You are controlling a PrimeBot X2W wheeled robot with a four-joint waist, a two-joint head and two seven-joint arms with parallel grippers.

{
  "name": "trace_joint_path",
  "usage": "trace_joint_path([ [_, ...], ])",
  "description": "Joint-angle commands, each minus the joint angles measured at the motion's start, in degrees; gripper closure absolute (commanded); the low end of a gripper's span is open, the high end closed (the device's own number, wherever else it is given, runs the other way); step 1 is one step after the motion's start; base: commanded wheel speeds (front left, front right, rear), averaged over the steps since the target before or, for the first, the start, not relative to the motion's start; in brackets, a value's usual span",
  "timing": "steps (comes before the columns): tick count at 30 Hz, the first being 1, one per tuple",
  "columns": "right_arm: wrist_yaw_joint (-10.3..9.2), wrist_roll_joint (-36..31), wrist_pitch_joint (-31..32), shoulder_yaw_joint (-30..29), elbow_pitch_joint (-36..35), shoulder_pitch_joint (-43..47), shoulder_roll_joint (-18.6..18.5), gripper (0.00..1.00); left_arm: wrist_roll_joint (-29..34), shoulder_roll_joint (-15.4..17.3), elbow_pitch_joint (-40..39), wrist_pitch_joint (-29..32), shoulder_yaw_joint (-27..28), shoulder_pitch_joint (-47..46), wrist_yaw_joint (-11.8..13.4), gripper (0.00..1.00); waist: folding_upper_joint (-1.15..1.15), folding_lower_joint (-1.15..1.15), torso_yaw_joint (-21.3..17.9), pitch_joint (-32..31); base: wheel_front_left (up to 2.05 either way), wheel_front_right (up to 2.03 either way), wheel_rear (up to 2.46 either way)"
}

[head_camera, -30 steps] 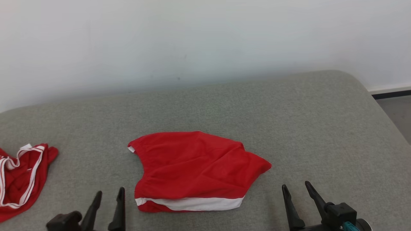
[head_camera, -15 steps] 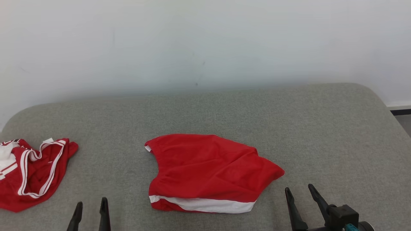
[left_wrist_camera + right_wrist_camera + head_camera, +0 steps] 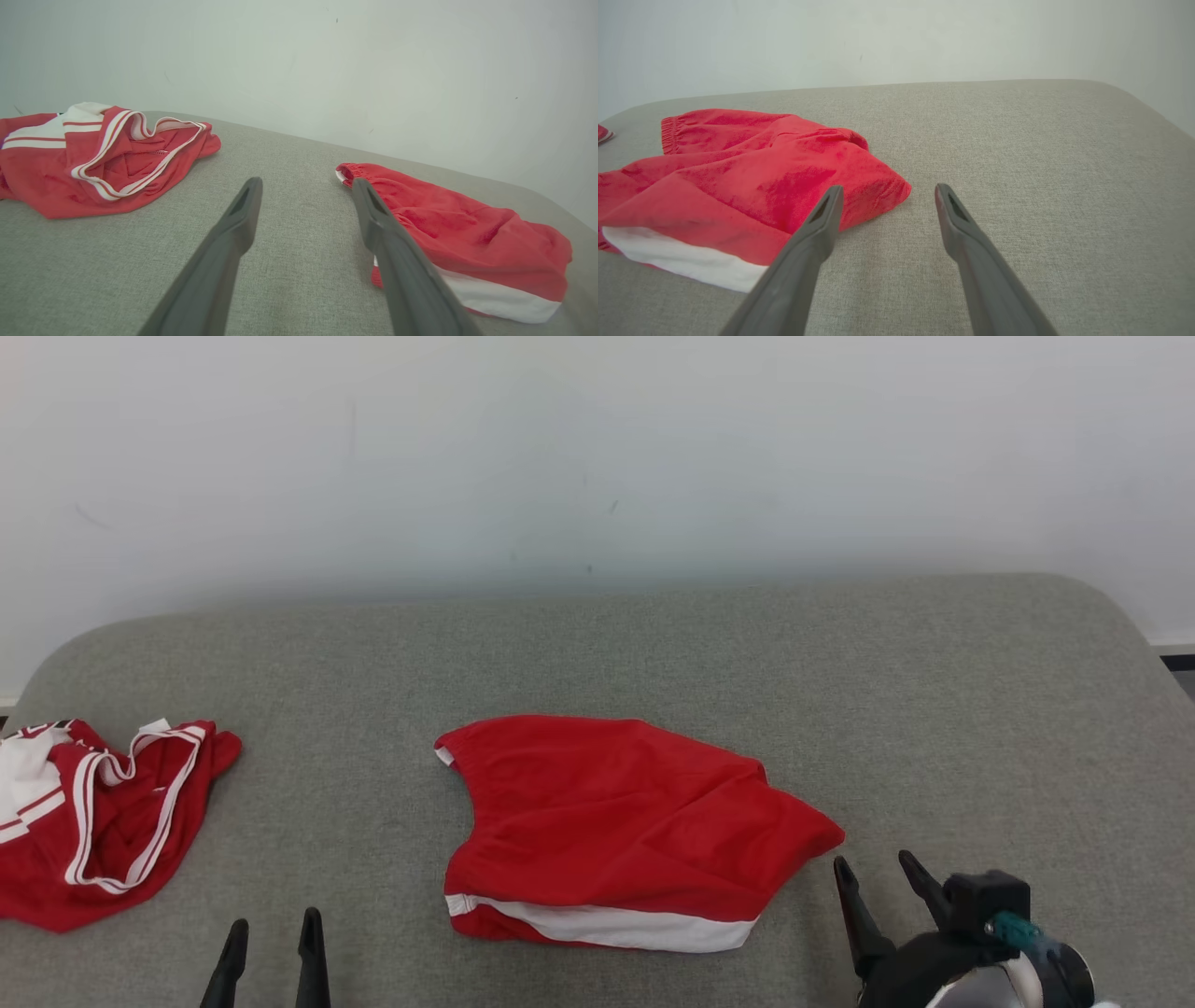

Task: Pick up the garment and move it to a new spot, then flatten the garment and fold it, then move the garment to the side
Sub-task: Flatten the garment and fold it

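Note:
A red garment with a white band (image 3: 625,831) lies folded on the grey padded surface (image 3: 653,644), near its middle. It shows at the right of the left wrist view (image 3: 467,228) and at the left of the right wrist view (image 3: 738,186). My left gripper (image 3: 271,933) stands open at the lower left, apart from the garment, with nothing between its fingers. At the lower right, just beside the garment's right corner, my right gripper (image 3: 878,873) is open and holds nothing. Both grippers show open in their wrist views, the left gripper (image 3: 306,184) and the right gripper (image 3: 887,191).
A second red garment with white stripes (image 3: 93,812) lies crumpled at the surface's left edge, also in the left wrist view (image 3: 98,154). A pale wall (image 3: 597,457) rises behind. The surface's rounded right edge (image 3: 1144,644) drops to the floor.
The head camera has turned left, so the whole scene shifted right in view. The left gripper now sits lower in the picture. The folded garment has not moved on the surface.

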Motion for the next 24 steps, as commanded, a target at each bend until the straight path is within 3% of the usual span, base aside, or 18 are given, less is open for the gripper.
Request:
trace_joint_path([
  [1,-0.15,0.56,1.54,0.0,1.16,-1.77,-0.08,0.0,0.68,-0.12,0.08,-0.06,-0.1,-0.69,-0.14,0.0,0.0,0.0,0.3,0.62,0.0,0.0,0.0],
  [5,-0.15,1.73,7.62,-0.96,6.9,-6.3,-0.09,0.0,1.01,-0.2,0.18,-0.06,-0.79,-1.16,-0.31,0.0,0.0,0.0,1.12,1.88,0.0,0.0,0.0],
  [10,-0.15,4.99,10.1,-1.11,12.89,-10.41,-0.08,0.0,1.0,-0.27,0.11,-0.06,-1.59,-2.3,-0.56,0.0,0.0,0.0,2.46,3.75,0.0,0.0,0.0],
  [22,-0.15,7.03,5.77,1.44,23.48,-18.38,-0.67,0.03,1.08,-0.32,0.35,-0.07,-2.02,-4.22,-0.9,0.0,0.0,0.0,4.22,6.67,0.0,0.0,0.0],
  [23,-0.15,7.29,5.27,2.04,24.0,-18.75,-0.78,0.27,1.1,-0.31,0.44,-0.07,-2.03,-4.24,-0.92,0.0,0.0,0.0,4.29,6.67,0.0,0.0,0.0],
  [24,-0.15,7.71,4.63,2.45,24.35,-18.98,-0.88,0.77,1.08,-0.31,0.54,-0.07,-2.05,-4.23,-0.86,0.0,0.0,0.0,4.33,6.62,0.0,0.0,0.0],
])
